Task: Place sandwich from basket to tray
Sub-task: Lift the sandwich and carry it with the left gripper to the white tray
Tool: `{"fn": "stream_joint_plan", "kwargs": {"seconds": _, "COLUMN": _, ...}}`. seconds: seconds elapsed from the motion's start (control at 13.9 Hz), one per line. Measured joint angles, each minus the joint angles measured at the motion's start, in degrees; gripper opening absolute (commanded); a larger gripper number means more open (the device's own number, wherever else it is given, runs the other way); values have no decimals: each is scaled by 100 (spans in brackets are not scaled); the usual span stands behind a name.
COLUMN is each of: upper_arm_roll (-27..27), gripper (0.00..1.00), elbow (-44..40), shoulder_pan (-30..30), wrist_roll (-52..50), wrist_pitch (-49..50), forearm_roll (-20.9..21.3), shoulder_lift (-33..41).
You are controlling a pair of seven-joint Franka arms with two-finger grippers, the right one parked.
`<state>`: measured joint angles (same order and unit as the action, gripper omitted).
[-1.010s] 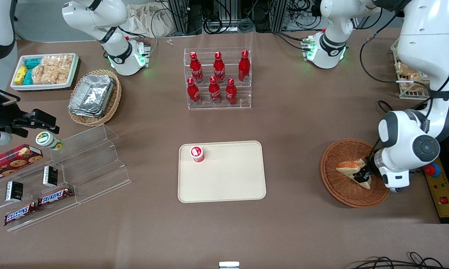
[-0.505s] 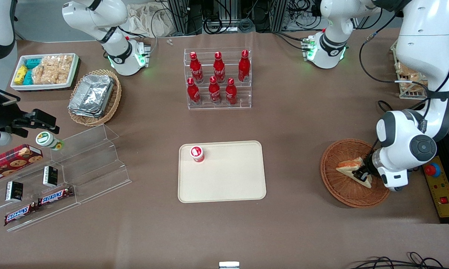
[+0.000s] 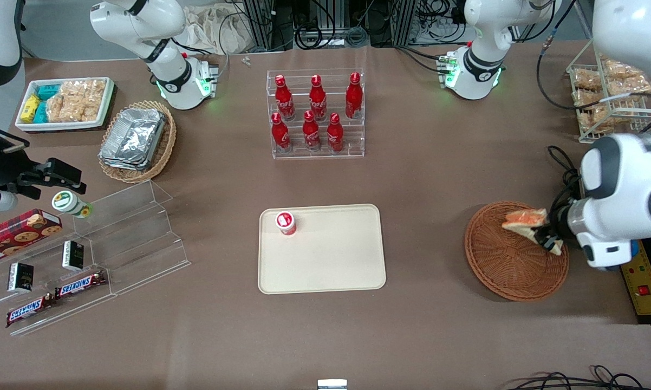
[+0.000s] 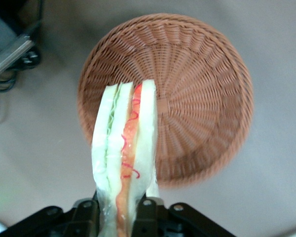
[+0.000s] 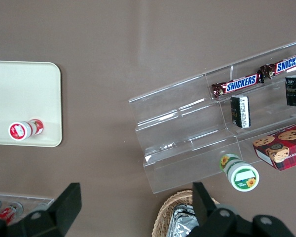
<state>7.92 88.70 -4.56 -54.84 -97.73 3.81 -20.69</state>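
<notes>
Now the sandwich (image 3: 525,221), a soft triangular wedge of white bread with orange and green layers, hangs clamped in my gripper (image 3: 546,239) above the round woven wicker basket (image 3: 507,260), well apart from the flat beige tray (image 3: 331,260)

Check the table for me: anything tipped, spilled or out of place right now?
Nothing spilled or damaged. The gripper holds the sandwich above the basket. A green-lidded cup stands upright on the clear shelf, toward the parked arm's end. The tray carries one upright red-capped bottle.
</notes>
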Motion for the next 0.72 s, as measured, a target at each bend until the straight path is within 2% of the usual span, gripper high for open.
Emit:
{"fn": "stream_joint_plan", "kwargs": {"seconds": 0.14, "upper_arm_roll": 361, "gripper": 0, "elbow": -479, "shoulder_pan": 23, "wrist_roll": 34, "wrist_pitch": 614, "forearm_roll": 0, "shoulder_lift": 79}}
{"fn": "stream_joint_plan", "kwargs": {"seconds": 0.36, "upper_arm_roll": 835, "gripper": 0, "elbow": -565, "shoulder_pan": 97, "wrist_roll": 94, "wrist_pitch": 684, "forearm_roll": 1, "shoulder_lift": 21}}
{"fn": "stream_joint_plan", "kwargs": {"seconds": 0.58, "upper_arm_roll": 1038, "gripper": 0, "elbow": -577, "shoulder_pan": 310, "wrist_roll": 564, "wrist_pitch": 685, "forearm_roll": 7, "shoulder_lift": -74}}
{"fn": "stream_joint_plan", "kwargs": {"seconds": 0.72, "upper_arm_roll": 1076, "gripper": 0, "elbow": -584, "shoulder_pan": 670, "wrist_roll": 632, "wrist_pitch": 679, "forearm_roll": 23, "shoulder_lift": -167}}
